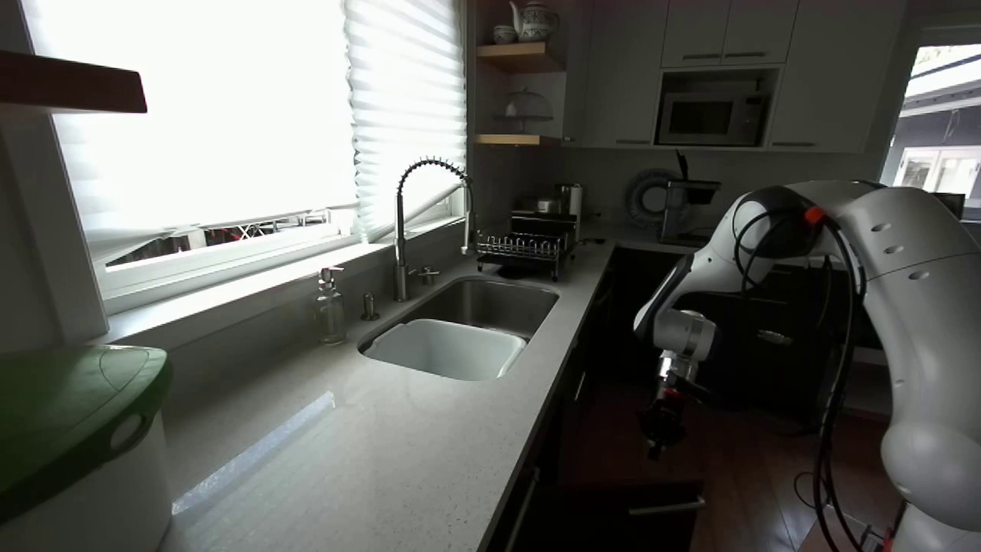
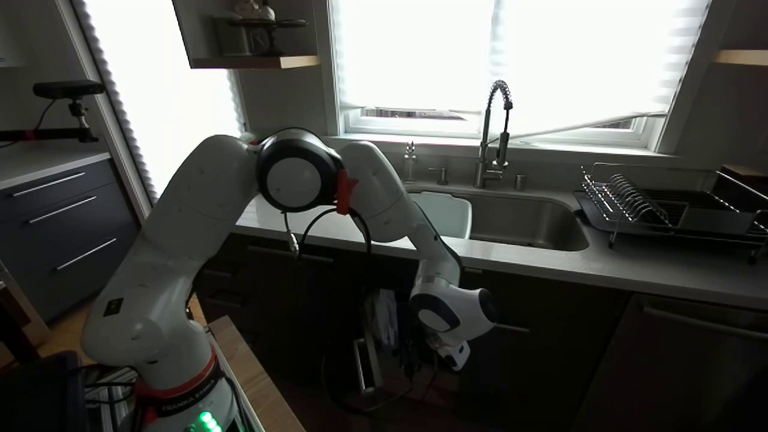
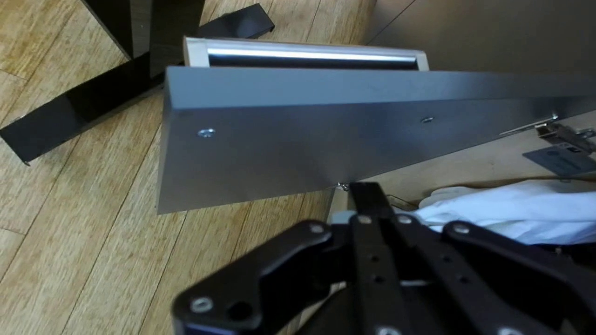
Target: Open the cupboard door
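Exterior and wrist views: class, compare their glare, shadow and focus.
Both exterior views: window blinds blown out white, cabinets below the sink sunk in deep shadow; wrist view: brighter, a glint along the door handle, floor grain clear, the hand slightly softer.

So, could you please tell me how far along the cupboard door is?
Done: the cupboard door stands open, with white cloth visible behind it. In hand: the gripper, apparently shut, is near the door's inner face; contact is unclear. Left: perhaps pushing that face to swing it wider, then withdrawing.
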Motion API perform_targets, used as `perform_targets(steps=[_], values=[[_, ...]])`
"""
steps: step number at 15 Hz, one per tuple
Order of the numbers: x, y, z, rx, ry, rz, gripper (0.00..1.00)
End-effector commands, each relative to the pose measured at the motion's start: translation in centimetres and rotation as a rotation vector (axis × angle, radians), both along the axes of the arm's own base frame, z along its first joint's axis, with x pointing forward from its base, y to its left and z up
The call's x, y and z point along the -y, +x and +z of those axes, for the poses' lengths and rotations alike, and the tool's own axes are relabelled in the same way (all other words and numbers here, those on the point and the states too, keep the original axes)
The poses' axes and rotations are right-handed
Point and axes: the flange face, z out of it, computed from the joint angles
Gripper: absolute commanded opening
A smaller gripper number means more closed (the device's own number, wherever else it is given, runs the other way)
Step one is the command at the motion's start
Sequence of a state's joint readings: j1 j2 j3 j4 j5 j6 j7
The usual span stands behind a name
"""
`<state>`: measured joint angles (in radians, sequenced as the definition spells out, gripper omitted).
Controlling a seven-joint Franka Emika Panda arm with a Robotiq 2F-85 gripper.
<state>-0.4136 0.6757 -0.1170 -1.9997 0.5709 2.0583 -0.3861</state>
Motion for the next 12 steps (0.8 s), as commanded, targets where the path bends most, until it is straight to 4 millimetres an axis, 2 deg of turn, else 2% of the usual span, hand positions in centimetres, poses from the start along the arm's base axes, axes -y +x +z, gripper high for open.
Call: perform_targets(steps=[1, 6, 12], values=[[0.0, 0.0, -0.1, -0.002, 0.001, 0.002, 0.01], [-0.1, 0.4, 0.0, 0.008, -0.001, 0.007, 0.0], [-1.4, 0.7, -2.6, -0.037, -0.002, 0.013, 0.0]])
